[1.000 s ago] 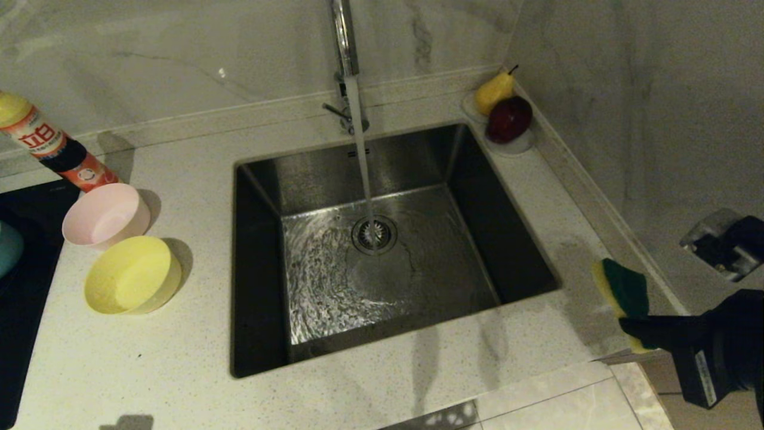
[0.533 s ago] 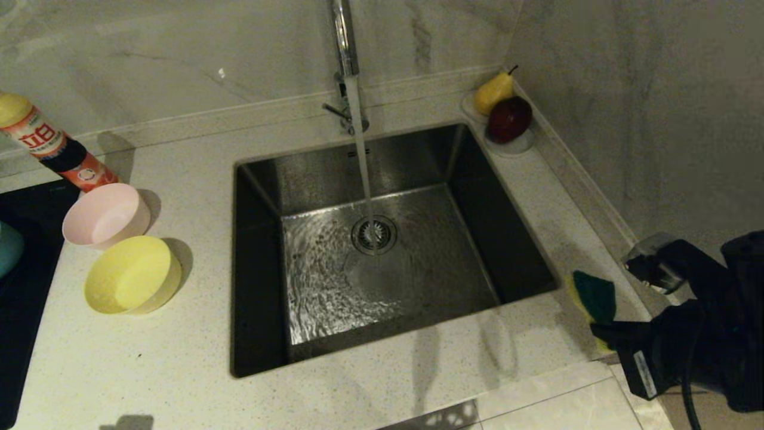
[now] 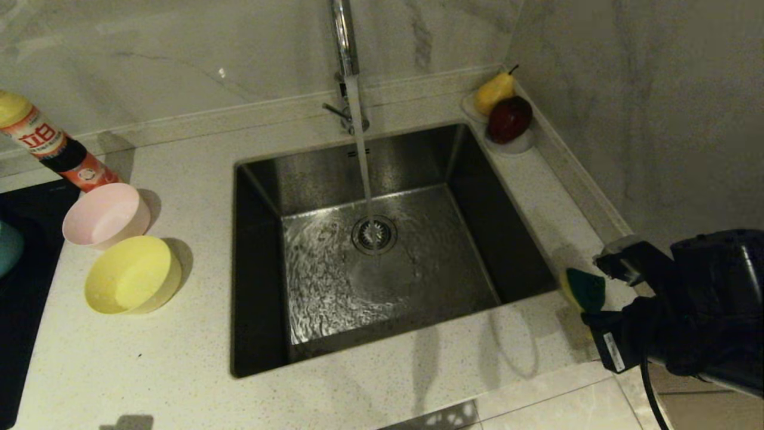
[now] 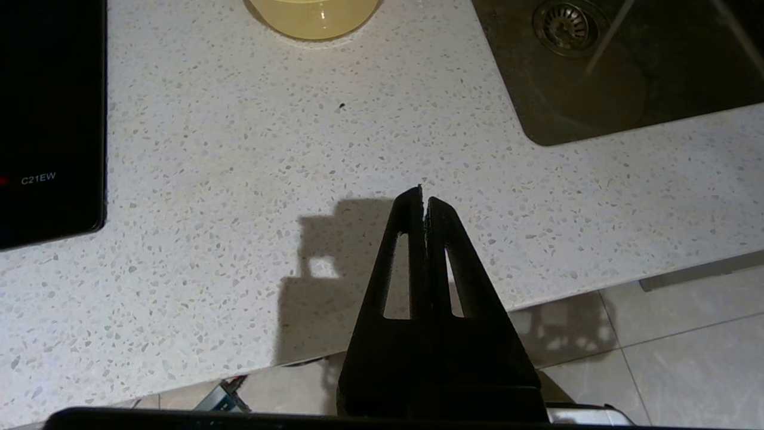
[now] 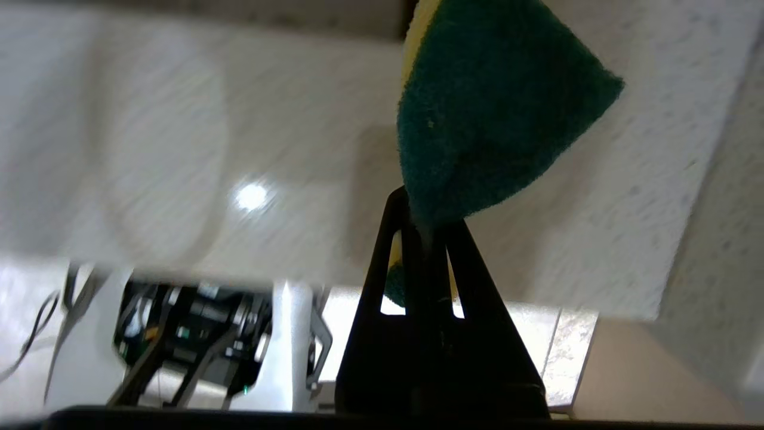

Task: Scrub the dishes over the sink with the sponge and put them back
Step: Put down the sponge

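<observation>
Sponge (image 3: 584, 289): dk green scour layer, yellow foam edge.
Bowls: pale pink (image 3: 106, 215); yellow (image 3: 132, 275); teal-blue one (image 3: 9, 247), only edge in view.
Sink (image 3: 310, 173): brushed steel grey, rippled water sheen on floor.
Counter (image 3: 149, 358): off-white w/ fine dark speckle.
Wall (image 3: 179, 54): pale marble, faint grey veins.
Bottle (image 3: 51, 146): orange-red & white label, yellow cap, dark band.
Pear (image 3: 494, 91): yellow. Apple (image 3: 508, 119): dk red. Dish (image 3: 520, 145) under fruit: white.
Cooktop (image 3: 24, 298): black.
Right gripper (image 5: 427, 230), left gripper (image 4: 423, 200): black.

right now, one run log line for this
right gripper: shut on sponge, right of sink | left gripper: shut, empty, parked | tap: running
</observation>
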`<state>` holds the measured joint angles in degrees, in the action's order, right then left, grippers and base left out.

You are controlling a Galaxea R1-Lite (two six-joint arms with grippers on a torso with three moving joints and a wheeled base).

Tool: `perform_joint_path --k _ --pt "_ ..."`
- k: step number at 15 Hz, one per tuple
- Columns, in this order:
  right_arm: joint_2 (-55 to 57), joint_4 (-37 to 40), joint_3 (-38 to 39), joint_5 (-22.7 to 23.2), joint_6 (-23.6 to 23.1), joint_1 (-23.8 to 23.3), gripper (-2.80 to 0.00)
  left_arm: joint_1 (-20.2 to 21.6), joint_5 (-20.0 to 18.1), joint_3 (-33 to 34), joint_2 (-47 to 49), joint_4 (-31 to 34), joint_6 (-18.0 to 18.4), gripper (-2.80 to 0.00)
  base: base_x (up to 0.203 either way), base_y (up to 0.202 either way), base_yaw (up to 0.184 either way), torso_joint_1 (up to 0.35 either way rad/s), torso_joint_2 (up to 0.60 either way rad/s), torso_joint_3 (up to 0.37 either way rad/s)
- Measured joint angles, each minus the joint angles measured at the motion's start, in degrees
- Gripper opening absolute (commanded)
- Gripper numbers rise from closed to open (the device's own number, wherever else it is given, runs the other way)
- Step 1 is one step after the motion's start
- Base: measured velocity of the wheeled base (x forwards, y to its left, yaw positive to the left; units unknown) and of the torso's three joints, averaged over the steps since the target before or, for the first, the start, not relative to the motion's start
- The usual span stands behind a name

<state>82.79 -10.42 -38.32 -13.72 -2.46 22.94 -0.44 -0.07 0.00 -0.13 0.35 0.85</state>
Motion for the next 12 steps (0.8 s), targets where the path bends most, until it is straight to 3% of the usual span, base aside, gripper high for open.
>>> perform_joint_path --k 12 --pt "5.3 -3.6 -2.7 -0.4 -1.2 -2.2 -2.8 0.0 0.0 0.0 0.0 0.0 0.0 -2.8 0.0 0.0 0.0 0.0 0.0 0.0"
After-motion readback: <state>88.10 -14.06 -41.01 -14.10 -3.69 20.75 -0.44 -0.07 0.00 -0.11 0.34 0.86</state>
